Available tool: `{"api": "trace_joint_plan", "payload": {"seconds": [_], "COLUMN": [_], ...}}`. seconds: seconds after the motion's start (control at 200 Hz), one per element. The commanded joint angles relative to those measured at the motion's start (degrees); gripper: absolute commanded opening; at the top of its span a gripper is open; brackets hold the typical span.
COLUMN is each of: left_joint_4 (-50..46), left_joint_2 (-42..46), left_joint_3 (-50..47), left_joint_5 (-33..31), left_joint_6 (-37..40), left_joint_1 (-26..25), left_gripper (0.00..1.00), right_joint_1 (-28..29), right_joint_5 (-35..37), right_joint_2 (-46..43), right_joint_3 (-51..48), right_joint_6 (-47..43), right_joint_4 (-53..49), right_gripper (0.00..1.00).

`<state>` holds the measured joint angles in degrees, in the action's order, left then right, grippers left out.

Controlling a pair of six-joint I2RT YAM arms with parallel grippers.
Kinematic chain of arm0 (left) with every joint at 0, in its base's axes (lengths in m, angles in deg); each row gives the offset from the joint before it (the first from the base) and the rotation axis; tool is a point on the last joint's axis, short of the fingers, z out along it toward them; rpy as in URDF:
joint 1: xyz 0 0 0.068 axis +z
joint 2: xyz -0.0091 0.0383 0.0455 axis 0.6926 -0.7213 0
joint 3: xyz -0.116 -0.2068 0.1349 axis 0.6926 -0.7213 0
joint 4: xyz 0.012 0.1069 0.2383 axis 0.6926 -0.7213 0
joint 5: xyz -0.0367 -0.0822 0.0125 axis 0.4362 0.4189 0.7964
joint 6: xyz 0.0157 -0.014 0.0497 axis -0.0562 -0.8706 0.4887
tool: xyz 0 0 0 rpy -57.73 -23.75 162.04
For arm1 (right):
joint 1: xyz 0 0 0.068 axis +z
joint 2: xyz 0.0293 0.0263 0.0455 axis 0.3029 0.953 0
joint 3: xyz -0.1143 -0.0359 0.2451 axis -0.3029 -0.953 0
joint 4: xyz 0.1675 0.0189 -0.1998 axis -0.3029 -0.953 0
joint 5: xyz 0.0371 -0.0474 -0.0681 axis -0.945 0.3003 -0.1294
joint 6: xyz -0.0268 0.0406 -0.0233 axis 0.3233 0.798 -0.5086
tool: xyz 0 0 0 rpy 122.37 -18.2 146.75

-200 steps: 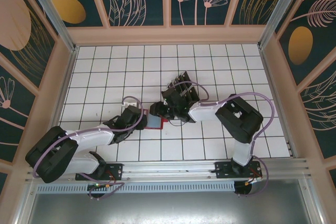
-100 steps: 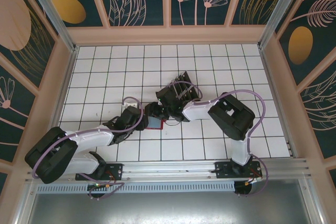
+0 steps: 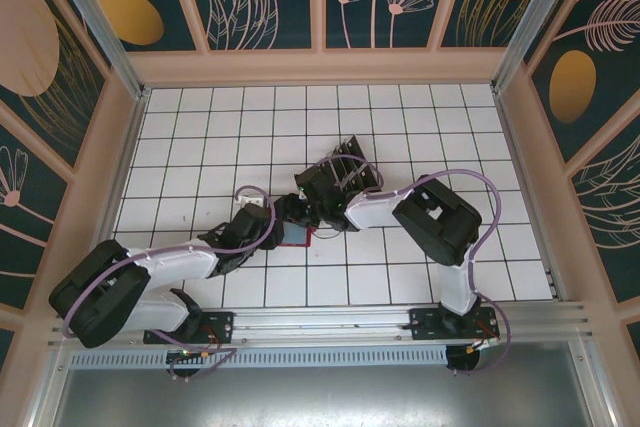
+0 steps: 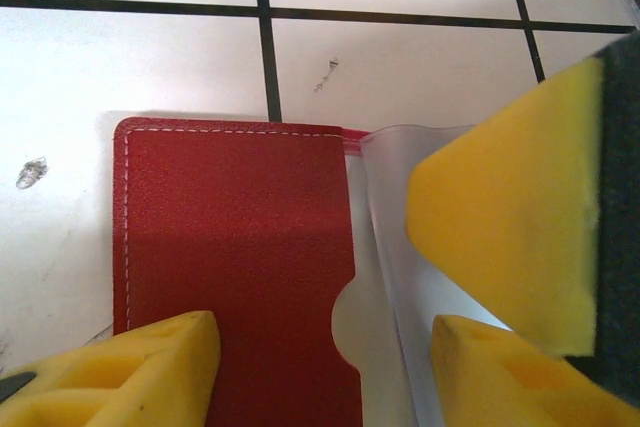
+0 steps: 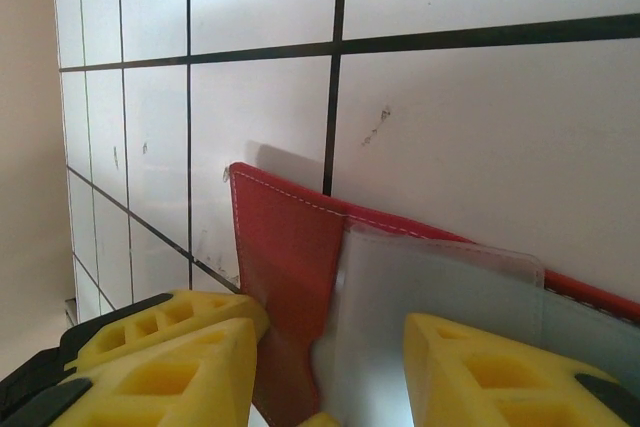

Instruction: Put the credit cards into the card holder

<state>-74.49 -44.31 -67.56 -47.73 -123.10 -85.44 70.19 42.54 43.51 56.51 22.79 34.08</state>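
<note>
The card holder lies open on the tiled table, a red wallet with a pale translucent pocket beside the red panel. Both grippers meet over it. My left gripper is open, its yellow fingers straddling the red panel and the pocket's edge. My right gripper is open too, low over the lifted pocket, and one of its fingers shows at the right of the left wrist view. No card is between either pair of jaws. Black credit cards stand behind the right wrist, partly hidden by it.
The cards sit in a slotted rack just beyond the wallet. The left arm and right arm reach in from the near edge. Wooden walls enclose the table on three sides.
The right arm has swung left, bringing its gripper further over the wallet. The left jaws have spread wider. The wallet has stayed in place.
</note>
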Motion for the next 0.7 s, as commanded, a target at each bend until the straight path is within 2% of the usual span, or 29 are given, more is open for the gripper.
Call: {"api": "trace_joint_plan", "payload": {"seconds": [0.0, 0.22, 0.445, 0.696], "left_joint_4": [-2.05, -3.95, -3.58, -2.83], "left_joint_2": [-2.32, -6.13, -7.75, -8.02], "left_joint_3": [0.16, 1.46, 1.61, 1.39], "left_joint_5": [-0.04, -1.17, -1.19, -1.11], "left_joint_6": [-0.55, -1.25, -1.76, -1.75], "left_joint_1": [-0.49, -0.67, -0.80, -0.99], "left_gripper": [0.54, 0.45, 0.44, 0.44], "right_joint_1": [0.27, -0.42, -0.01, 0.35], "right_joint_5": [-0.39, 1.85, 5.63, 11.00], "right_joint_2": [-1.55, -7.69, -13.38, -14.46], "right_joint_3": [-0.06, -1.71, -4.59, -8.16], "right_joint_6": [-0.20, -1.50, -2.03, -2.65], "right_joint_4": [0.61, -1.09, -3.62, -6.01], "right_gripper": [0.43, 0.44, 0.44, 0.44]}}
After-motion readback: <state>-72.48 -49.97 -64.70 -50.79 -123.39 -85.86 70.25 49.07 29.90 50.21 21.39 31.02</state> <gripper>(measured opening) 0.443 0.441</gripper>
